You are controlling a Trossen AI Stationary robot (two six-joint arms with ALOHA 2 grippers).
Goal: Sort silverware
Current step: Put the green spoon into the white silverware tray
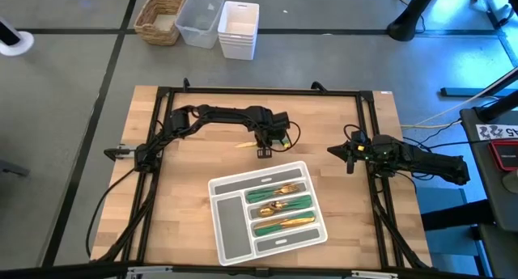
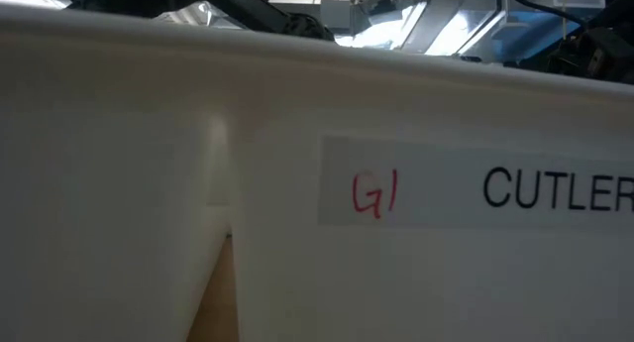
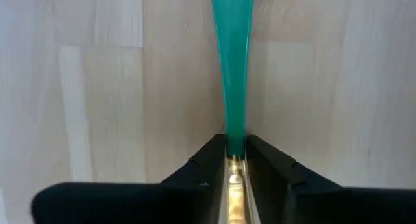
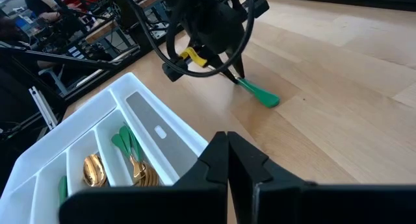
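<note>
1. Silverware for sorting shows mostly in the grey compartmented plastic tray [image 1: 229,230], which sits toward the bench's near edge, slightly right of centre; you can see gold-headed, green-handled pieces [image 1: 279,205] laid lengthwise in three of its slots, likely grouped by type.
2. Your left gripper [image 1: 265,152] is low over the bench middle, just beyond the tray's far edge. In its wrist view the dark fingers [image 3: 209,169] stand close on either side of one slim piece of gold and green cutlery [image 3: 234,74]; whether they pinch it or merely bracket it, you cannot tell.
3. That piece lies flat on the wood, handle pointing away from the fingers, probably taken near the neck so it hangs straight.
4. Your right gripper [image 4: 227,160] waits near the bench's right edge, fingers together, holding nothing.
</note>
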